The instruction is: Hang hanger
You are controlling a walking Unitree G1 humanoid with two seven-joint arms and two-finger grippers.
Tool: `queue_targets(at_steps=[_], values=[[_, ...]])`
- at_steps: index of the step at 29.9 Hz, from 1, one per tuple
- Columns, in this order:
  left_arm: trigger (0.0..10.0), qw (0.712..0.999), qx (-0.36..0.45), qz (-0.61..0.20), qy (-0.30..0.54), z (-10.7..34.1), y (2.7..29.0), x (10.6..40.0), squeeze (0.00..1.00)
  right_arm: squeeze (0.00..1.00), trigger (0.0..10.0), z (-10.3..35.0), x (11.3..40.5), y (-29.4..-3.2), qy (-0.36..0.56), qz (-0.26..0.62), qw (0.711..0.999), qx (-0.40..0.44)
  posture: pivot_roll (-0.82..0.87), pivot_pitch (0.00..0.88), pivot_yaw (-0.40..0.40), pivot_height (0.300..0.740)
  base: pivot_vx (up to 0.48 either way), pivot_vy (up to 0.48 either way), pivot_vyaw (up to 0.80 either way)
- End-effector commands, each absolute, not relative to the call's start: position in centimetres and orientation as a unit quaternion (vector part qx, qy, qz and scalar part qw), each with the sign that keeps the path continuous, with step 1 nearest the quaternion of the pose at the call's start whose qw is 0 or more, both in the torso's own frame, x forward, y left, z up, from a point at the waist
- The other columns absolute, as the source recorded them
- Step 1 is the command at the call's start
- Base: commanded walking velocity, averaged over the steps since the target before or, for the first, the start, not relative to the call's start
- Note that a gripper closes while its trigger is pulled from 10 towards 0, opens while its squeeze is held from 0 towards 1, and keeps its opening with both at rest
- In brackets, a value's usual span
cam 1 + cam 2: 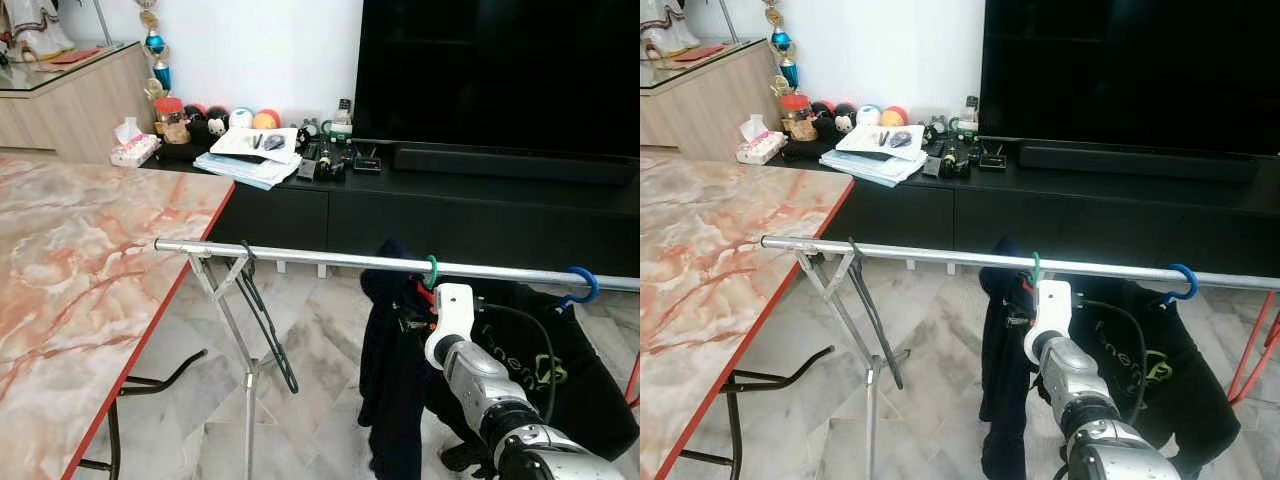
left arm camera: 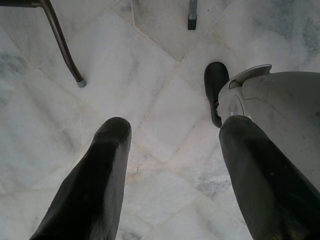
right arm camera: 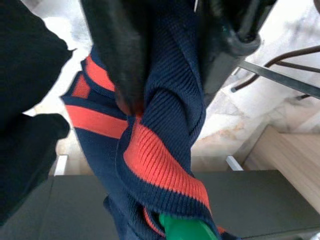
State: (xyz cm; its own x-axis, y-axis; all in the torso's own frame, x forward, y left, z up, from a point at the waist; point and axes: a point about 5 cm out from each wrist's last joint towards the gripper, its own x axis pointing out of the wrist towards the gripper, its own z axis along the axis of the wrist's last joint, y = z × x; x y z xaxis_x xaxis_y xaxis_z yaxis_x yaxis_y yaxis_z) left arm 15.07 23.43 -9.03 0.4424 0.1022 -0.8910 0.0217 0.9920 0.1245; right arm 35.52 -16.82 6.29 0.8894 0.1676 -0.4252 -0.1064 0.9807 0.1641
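A silver rail [image 1: 300, 257] of a clothes rack runs across in front of me. A green hanger [image 1: 431, 270] hooks over it, carrying a navy sweater [image 1: 385, 380] with red stripes. My right gripper [image 3: 170, 75] reaches up just below that hook, its black fingers [image 3: 120, 50] shut on the sweater's collar around the green hanger [image 3: 185, 227] neck. A blue hanger [image 1: 580, 285] with a black garment hangs further right. An empty dark hanger [image 1: 268, 330] dangles near the rail's left end. My left gripper [image 2: 170, 165] hangs open over the marble floor.
A marble-patterned table [image 1: 80, 280] with a red edge stands close on the left. The rack's silver leg [image 1: 248, 400] stands beside it. Behind the rail are a black TV console [image 1: 450, 205] with papers and a large TV. A red frame [image 1: 632, 385] shows at far right.
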Motion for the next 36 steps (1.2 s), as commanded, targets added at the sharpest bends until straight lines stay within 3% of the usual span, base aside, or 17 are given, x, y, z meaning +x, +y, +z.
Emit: queue_targets(at_steps=[1, 5, 6, 7, 17, 36], values=[[10.0, 0.842, 0.066, 0.023, 0.534, -9.1, 23.6, 14.8, 0.00, 0.00, 10.0, 5.8, 35.2, -16.8, 0.240, 0.068, 0.966, 0.063, 0.12, 0.000, 0.024, 0.740, 0.000, 0.000, 0.00], [10.0, 0.842, 0.067, 0.023, 0.534, -9.1, 23.7, 14.8, 0.00, 0.00, 10.0, 6.0, 35.4, -16.8, 0.234, 0.064, 0.968, 0.066, 0.12, 0.000, 0.027, 0.740, 0.000, 0.000, 0.00], [10.0, 0.842, 0.067, 0.022, 0.534, -9.1, 23.7, 14.8, 0.00, 0.00, 6.5, 6.0, 35.4, -16.8, 0.233, 0.063, 0.968, 0.066, 0.12, 0.000, 0.027, 0.740, 0.000, 0.000, 0.00], [10.0, 0.842, 0.067, 0.022, 0.535, -9.1, 23.7, 14.8, 0.00, 0.00, 0.0, 6.0, 35.4, -16.9, 0.233, 0.061, 0.968, 0.067, 0.12, 0.000, 0.027, 0.740, 0.000, 0.000, 0.00], [10.0, 0.842, 0.067, 0.021, 0.535, -9.1, 23.6, 14.8, 0.00, 0.00, 0.0, 6.1, 35.4, -17.1, 0.225, 0.053, 0.971, 0.063, 0.11, 0.000, 0.028, 0.740, 0.000, 0.000, 0.00], [10.0, 0.841, 0.067, 0.023, 0.536, -9.2, 23.6, 14.7, 0.00, 0.00, 0.0, 6.1, 33.8, -18.6, 0.097, 0.039, 0.994, 0.034, 0.09, 0.000, 0.023, 0.740, 0.000, 0.000, 0.00]])
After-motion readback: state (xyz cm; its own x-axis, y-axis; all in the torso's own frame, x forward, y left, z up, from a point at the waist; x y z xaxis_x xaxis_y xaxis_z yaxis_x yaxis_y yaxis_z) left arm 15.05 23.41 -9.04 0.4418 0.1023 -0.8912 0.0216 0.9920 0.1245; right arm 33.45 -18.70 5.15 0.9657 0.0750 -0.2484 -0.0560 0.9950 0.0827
